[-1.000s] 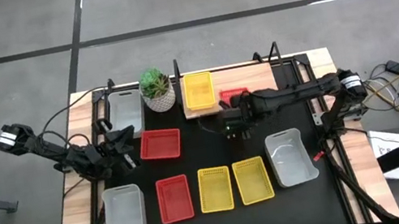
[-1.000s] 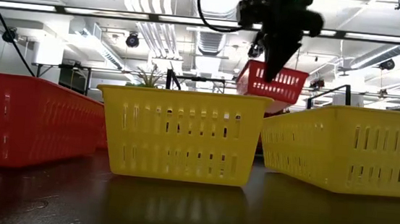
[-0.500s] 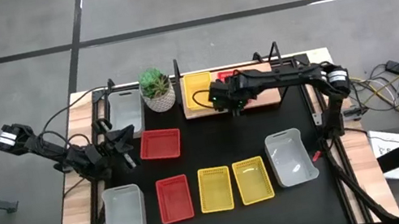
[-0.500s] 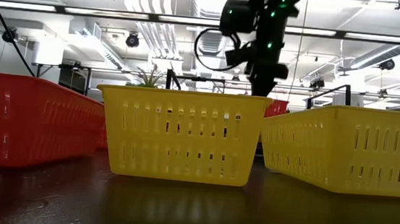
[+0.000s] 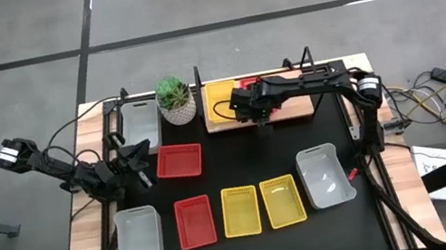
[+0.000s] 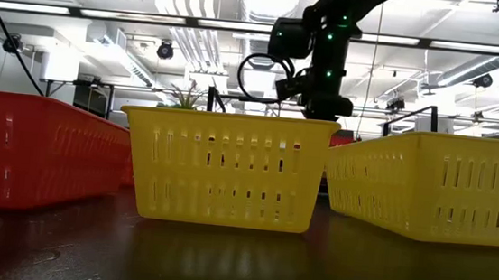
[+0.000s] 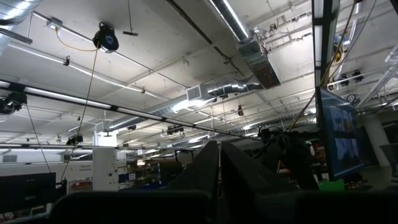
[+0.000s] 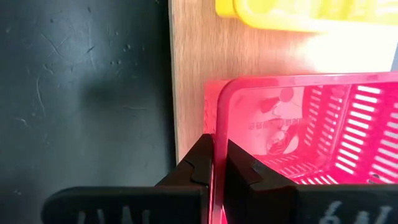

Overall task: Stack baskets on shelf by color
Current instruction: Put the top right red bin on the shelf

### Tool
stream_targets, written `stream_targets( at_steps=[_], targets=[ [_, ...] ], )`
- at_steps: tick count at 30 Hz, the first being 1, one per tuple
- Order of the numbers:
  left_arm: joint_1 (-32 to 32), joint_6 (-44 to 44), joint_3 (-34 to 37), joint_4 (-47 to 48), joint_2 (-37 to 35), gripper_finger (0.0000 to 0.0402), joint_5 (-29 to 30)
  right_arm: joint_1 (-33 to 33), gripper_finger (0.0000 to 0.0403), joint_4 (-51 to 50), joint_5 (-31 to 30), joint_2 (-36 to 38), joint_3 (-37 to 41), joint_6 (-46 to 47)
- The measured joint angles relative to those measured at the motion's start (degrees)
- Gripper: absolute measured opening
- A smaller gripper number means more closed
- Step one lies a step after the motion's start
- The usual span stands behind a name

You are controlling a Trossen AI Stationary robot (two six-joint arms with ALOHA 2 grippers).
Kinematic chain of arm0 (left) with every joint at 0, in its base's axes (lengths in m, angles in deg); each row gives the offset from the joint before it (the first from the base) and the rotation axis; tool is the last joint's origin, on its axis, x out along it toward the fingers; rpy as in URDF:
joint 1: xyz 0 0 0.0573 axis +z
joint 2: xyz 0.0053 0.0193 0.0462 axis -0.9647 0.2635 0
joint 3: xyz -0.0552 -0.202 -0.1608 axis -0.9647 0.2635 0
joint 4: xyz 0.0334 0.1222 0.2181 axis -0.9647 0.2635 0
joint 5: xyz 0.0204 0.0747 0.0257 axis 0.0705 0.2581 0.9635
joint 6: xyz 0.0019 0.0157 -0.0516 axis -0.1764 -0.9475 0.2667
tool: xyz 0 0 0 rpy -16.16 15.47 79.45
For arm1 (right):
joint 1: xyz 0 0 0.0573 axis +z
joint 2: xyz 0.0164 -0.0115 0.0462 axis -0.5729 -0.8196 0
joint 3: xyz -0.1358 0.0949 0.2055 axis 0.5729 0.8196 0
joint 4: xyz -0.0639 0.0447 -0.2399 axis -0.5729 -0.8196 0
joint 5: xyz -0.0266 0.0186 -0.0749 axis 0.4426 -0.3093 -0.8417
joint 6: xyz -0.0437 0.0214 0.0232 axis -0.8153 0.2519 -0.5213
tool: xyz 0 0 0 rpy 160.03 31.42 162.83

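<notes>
My right gripper (image 5: 256, 114) is over the wooden shelf (image 5: 294, 111) at the table's far edge, shut on a red basket (image 8: 298, 137). My arm hides most of that basket from above. A yellow basket (image 5: 221, 102) sits on the shelf's left end, beside the red one. Loose on the black table are three grey baskets (image 5: 141, 121), (image 5: 137, 239), (image 5: 324, 174), two red (image 5: 180, 160), (image 5: 194, 220), and two yellow (image 5: 240, 210), (image 5: 282, 200). My left gripper (image 5: 132, 159) waits shut at the left and points up at the ceiling (image 7: 214, 165). My right gripper holds the red basket by the rim of one wall (image 8: 217, 118), with one finger inside the basket and one outside. The fingers come steeply from above. The basket hangs over the shelf board (image 8: 186, 74); I cannot tell whether its bottom rests on it.
A white plant pot (image 5: 176, 101) stands just left of the shelf. Black posts (image 5: 305, 60) rise at the shelf's far corners. In the low view a yellow basket (image 6: 226, 167) stands in front of my right gripper (image 6: 321, 96).
My right gripper has carried the red basket from over the middle of the table toward the far edge and down over the shelf. The basket, which hung high in the low view, has sunk behind the near yellow basket. The move slowed in the last half second.
</notes>
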Motion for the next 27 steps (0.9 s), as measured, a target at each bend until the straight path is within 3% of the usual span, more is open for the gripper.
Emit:
stream_targets(
  at_steps=[12, 27],
  targets=[
    [0.00, -0.27, 0.02, 0.00, 0.01, 0.0002, 0.00, -0.19, 0.0012, 1.47, 0.00, 0.00, -0.02, -0.55],
    [0.01, -0.26, 0.02, -0.02, 0.00, 0.0002, -0.02, -0.34, 0.0075, -2.60, 0.00, 0.04, -3.28, 5.71]
  ],
)
